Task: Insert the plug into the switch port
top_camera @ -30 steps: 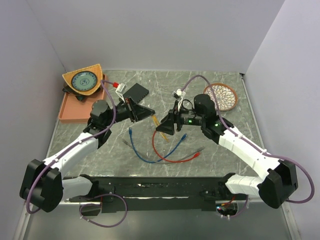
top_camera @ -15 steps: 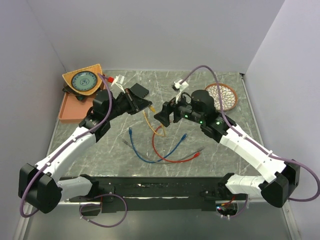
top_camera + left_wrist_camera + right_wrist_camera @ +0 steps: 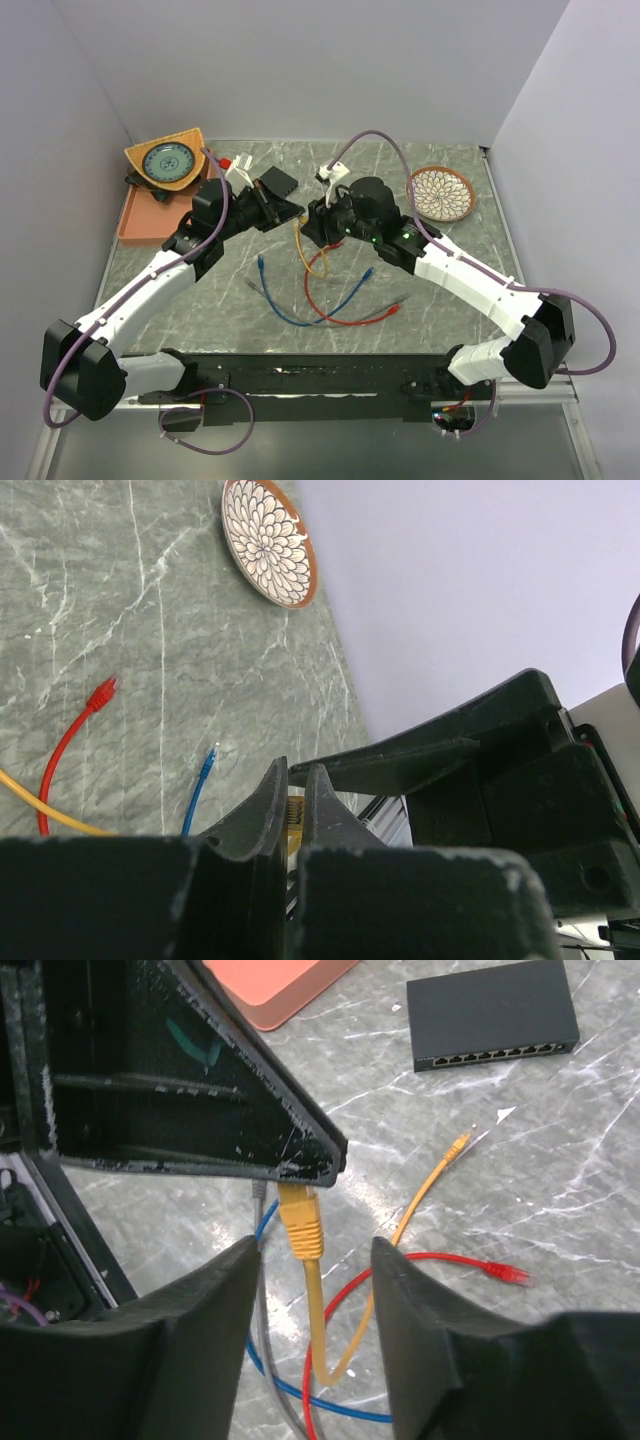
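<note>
My left gripper (image 3: 297, 215) is shut on the yellow plug (image 3: 300, 1218), which hangs boot-down from its black fingertips with its yellow cable (image 3: 300, 245) looping to the table. In the left wrist view, the plug's contacts (image 3: 293, 815) show between the closed jaws of the left gripper (image 3: 295, 775). My right gripper (image 3: 315, 1250) is open, one finger on each side of the plug's boot without touching it. The black switch (image 3: 490, 1010) lies flat behind, its row of ports (image 3: 495, 1057) facing this way. From above, the switch (image 3: 278, 183) sits just behind both grippers.
Red (image 3: 345, 320), blue (image 3: 285, 312) and grey (image 3: 385, 308) cables lie tangled on the marble table below the grippers. An orange tray (image 3: 140, 220) and a woven basket with a round plate (image 3: 167, 160) stand at the back left. A patterned plate (image 3: 444, 193) is at the back right.
The left gripper carried the yellow plug back towards the switch. The right arm swung left to it, its jaws widening and then narrowing around the plug.
</note>
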`<action>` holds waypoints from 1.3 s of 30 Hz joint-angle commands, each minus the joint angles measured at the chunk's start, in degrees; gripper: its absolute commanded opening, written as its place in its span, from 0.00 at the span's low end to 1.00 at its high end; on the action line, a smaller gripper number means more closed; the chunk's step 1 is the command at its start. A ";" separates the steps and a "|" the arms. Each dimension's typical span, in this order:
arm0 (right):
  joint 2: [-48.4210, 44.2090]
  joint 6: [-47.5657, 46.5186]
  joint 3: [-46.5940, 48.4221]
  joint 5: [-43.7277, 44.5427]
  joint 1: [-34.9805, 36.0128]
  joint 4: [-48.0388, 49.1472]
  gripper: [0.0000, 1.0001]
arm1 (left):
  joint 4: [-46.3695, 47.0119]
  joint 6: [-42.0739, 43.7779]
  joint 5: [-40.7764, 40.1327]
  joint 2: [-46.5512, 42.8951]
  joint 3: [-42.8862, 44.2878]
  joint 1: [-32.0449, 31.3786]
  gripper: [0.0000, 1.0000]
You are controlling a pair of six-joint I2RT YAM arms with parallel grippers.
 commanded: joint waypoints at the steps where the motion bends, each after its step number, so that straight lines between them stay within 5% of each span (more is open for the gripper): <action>1: 0.31 0.04 3.56 1.76 0.55 1.92 0.43 | 0.62 -0.67 0.28 0.16 2.34 -0.31 0.01; 5: 0.40 1.01 3.03 2.73 0.73 3.50 0.28 | 0.36 -0.75 0.63 0.33 2.35 -0.31 0.01; 9: 1.72 0.92 3.74 3.78 0.82 2.45 0.00 | 0.80 -0.76 0.80 0.07 2.08 -0.31 0.01; 13: 0.05 0.31 1.81 3.87 0.82 4.03 0.00 | 0.45 -0.06 0.54 -0.28 2.26 -0.31 0.02; 15: -1.53 -0.13 0.66 4.04 0.82 4.29 0.00 | 0.36 0.38 0.10 -0.63 2.34 -0.31 0.22; 16: -2.14 -0.57 0.40 4.04 0.82 4.21 0.00 | 0.01 0.65 -0.77 -0.81 2.52 -0.31 0.43; 19: -4.69 -2.23 -1.09 2.99 0.73 3.68 0.00 | -3.23 2.05 -3.75 -2.39 4.10 -0.31 0.76; 23: -10.74 -4.70 -4.16 0.10 0.20 3.24 0.00 | -5.44 2.93 -12.61 -7.39 4.11 -0.14 0.96; 27: -16.38 -5.49 -5.14 -6.13 -1.02 2.28 0.00 | -2.03 4.25 -17.46 -15.64 0.16 -0.22 0.97; 33: -21.31 -3.92 -1.54 -27.66 -6.55 1.13 0.00 | -0.87 7.85 -20.21 -20.58 -1.96 -0.14 0.96; 39: -23.33 7.67 -3.73 -49.95 -13.67 14.99 0.00 | -0.87 9.09 -18.54 -19.45 -1.44 -0.14 0.96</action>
